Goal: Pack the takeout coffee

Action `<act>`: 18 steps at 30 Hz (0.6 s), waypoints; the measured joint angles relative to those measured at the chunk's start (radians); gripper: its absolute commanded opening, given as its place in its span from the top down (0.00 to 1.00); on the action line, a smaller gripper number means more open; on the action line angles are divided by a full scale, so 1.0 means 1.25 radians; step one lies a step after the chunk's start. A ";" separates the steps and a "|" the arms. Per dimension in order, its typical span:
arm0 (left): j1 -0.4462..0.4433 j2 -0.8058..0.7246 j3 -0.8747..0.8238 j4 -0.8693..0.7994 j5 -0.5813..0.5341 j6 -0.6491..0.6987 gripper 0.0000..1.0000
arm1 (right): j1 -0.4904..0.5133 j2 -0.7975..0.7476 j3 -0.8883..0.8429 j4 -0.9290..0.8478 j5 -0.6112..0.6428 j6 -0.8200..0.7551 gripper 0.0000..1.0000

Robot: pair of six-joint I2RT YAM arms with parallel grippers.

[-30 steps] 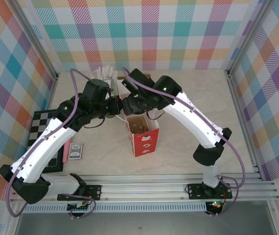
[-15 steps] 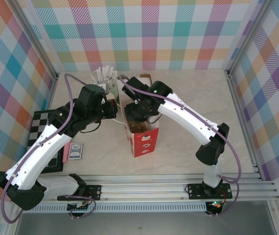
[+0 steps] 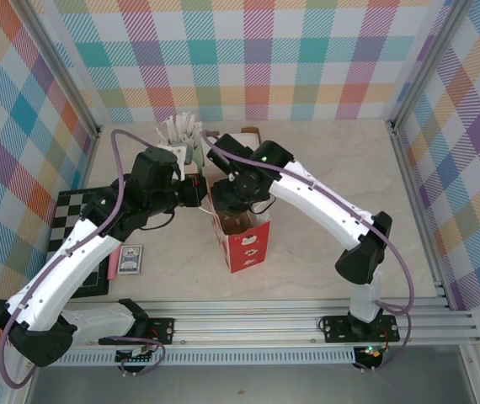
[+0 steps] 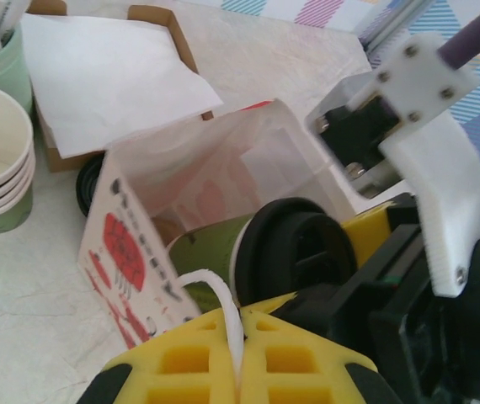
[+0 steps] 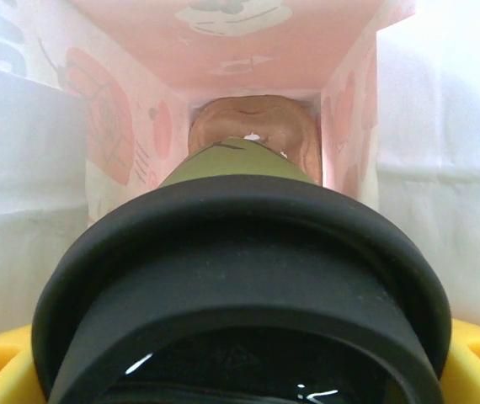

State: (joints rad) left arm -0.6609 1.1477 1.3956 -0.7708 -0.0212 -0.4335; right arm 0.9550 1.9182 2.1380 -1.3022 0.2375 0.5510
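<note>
Right wrist: cup (image 5: pixel 223 162) largely behind lid (image 5: pixel 240 252), in right jaws' clamp; left jaws together on bag cord (image 4: pixel 237 345).

over the last second the right gripper (image 3: pixel 234 202) has come almost straight down from above the paper bag (image 3: pixel 248 246) to its mouth. it has then lowered into the opening with the takeout coffee (image 4: pixel 284 252). the brown bag floor, visible from above earlier, is now partly covered by the gripper. the right arm has stretched forward and lower. the left gripper (image 3: pixel 200 191) has drawn slightly back to the left, and the left arm's elbow has swung outward. movement in the final half second is small.
</note>
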 measured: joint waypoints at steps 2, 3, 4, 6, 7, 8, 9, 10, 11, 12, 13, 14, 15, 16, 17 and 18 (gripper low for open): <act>0.000 0.008 0.000 0.015 0.007 0.000 1.00 | 0.011 0.014 0.009 0.001 -0.003 0.009 0.32; 0.001 0.010 -0.002 0.012 0.005 0.000 1.00 | 0.014 0.018 0.010 -0.002 0.001 0.014 0.32; 0.002 0.010 -0.004 0.013 0.005 -0.001 1.00 | 0.014 0.023 0.010 -0.004 0.002 0.016 0.32; 0.002 0.010 -0.005 0.019 0.012 -0.003 1.00 | 0.014 0.029 0.010 -0.008 0.006 0.020 0.32; 0.001 0.009 -0.005 0.023 0.017 -0.003 0.99 | 0.016 0.032 0.009 -0.007 0.007 0.021 0.32; 0.001 0.008 -0.005 0.024 0.017 -0.003 0.98 | 0.018 0.032 0.006 -0.007 0.009 0.021 0.32; 0.001 0.006 -0.005 0.024 0.016 -0.003 0.96 | 0.019 0.032 0.003 -0.007 0.012 0.020 0.33; 0.001 0.000 -0.009 0.024 0.016 -0.001 0.96 | 0.020 0.032 0.001 -0.007 0.013 0.020 0.33; 0.002 -0.007 -0.013 0.023 0.014 0.002 0.95 | 0.020 0.032 -0.001 -0.007 0.013 0.018 0.33; 0.003 -0.019 -0.019 0.020 0.014 0.007 0.94 | 0.019 0.032 -0.003 -0.007 0.013 0.013 0.34; 0.005 -0.031 -0.024 0.013 0.015 0.012 0.93 | 0.019 0.032 -0.005 -0.008 0.012 0.009 0.34; 0.008 -0.041 -0.027 0.009 0.017 0.020 0.91 | 0.019 0.031 -0.008 -0.009 0.012 0.004 0.34; 0.009 -0.052 -0.030 0.006 0.022 0.030 0.88 | 0.019 0.031 -0.011 -0.011 0.012 -0.006 0.34; 0.011 -0.060 -0.030 0.003 0.029 0.041 0.86 | 0.019 0.030 -0.014 -0.013 0.011 -0.014 0.35; 0.012 -0.067 -0.030 0.003 0.032 0.050 0.85 | 0.019 0.029 -0.017 -0.015 0.009 -0.024 0.35; 0.013 -0.072 -0.030 0.003 0.032 0.058 0.82 | 0.019 0.028 -0.021 -0.015 0.006 -0.036 0.35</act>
State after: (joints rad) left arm -0.6449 1.0573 1.3579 -0.7666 0.0185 -0.3611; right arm 0.9791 1.9530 2.1117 -1.3205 0.2455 0.5056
